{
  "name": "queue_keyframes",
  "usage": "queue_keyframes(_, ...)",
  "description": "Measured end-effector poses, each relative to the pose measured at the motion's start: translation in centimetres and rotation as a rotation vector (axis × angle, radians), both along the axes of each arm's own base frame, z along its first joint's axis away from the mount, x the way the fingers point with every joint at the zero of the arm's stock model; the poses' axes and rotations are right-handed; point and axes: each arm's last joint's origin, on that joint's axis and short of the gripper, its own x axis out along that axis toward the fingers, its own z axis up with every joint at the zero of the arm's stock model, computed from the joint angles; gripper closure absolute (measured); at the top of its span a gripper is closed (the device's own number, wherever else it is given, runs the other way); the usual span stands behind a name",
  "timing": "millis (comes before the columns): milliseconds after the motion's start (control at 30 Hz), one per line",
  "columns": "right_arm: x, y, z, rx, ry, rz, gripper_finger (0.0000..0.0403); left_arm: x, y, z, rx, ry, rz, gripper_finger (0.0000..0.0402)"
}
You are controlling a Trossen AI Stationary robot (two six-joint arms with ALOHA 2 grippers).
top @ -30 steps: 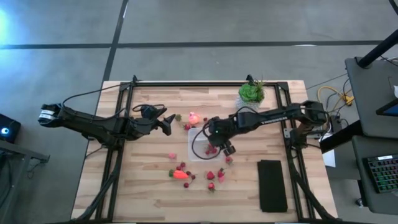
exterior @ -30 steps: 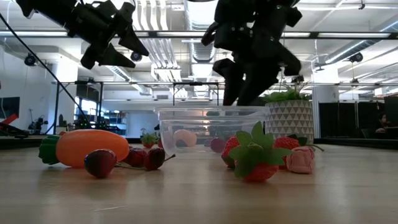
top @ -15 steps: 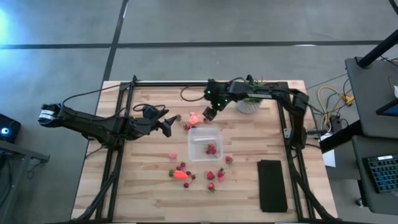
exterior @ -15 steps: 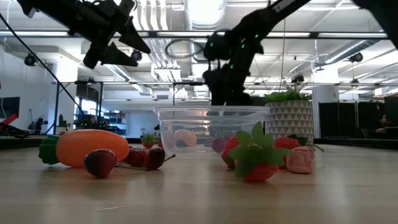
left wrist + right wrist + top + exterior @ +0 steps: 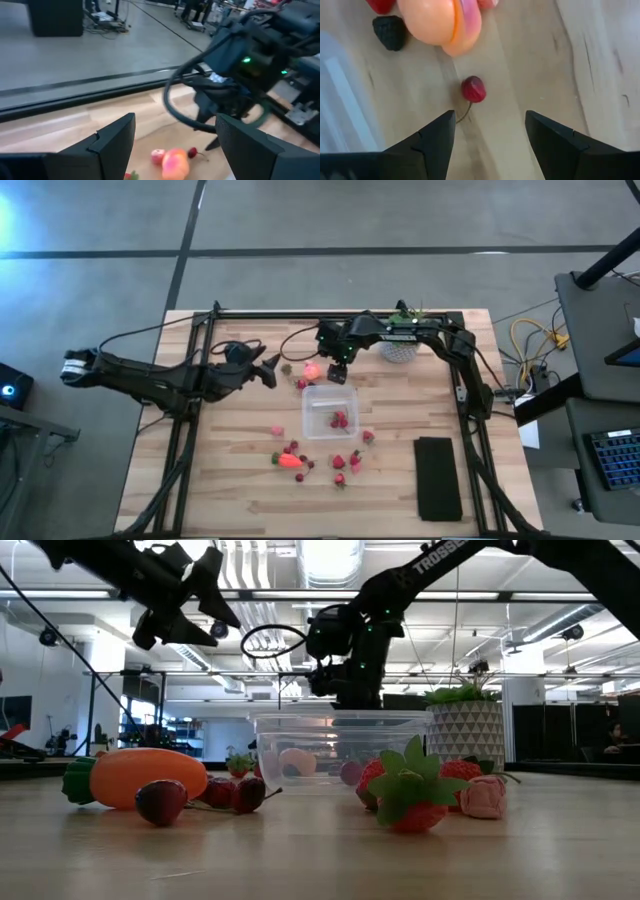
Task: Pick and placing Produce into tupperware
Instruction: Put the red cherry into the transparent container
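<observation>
The clear tupperware stands mid-table with small red pieces inside. Just beyond its far-left corner lie a pink-orange round fruit, a red cherry and a black berry. My right gripper hangs open above the cherry, pointing steeply down, beside the fruit. My left gripper waits open in the air left of that fruit. Closer to the near edge, the orange carrot and several strawberries rest on the wood.
A potted plant stands at the far edge, under the right arm. A flat black slab lies at the near right. Black frame rails run along the table's left and right sides.
My right gripper has left the space over the tupperware's right side and swung toward the far edge, then settled lower, beside the pink-orange fruit, over the cherry. Its wrist has rolled on the way.
</observation>
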Motion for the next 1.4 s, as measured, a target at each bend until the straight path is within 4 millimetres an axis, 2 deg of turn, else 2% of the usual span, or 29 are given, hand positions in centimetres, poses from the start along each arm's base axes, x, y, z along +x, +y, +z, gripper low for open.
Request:
queue_keyframes(200,0.6,0.8,-0.5,0.0,-0.031,0.042,0.017,-0.3,1.3,-0.4,0.074,0.133,0.025,0.0139)
queue_keyframes(500,1.9,3.1,-1.9,-0.043,-0.02,0.059,0.017,-0.6,1.9,-1.3,0.076,0.268,-0.079,0.0139)
queue_keyframes(733,2.0,3.1,-1.9,-0.079,-0.019,0.017,0.017,-0.7,1.9,-1.4,0.085,0.281,-0.082,0.0139)
queue_keyframes(1033,2.1,3.0,-3.2,-0.043,0.0,0.04,0.017,-0.7,1.9,-1.4,0.163,0.367,-0.12,0.0139)
queue_keyframes(1400,2.0,2.7,-0.5,-0.036,-0.012,0.044,0.017,-0.7,2.1,-1.5,0.159,0.366,-0.11,0.0139)
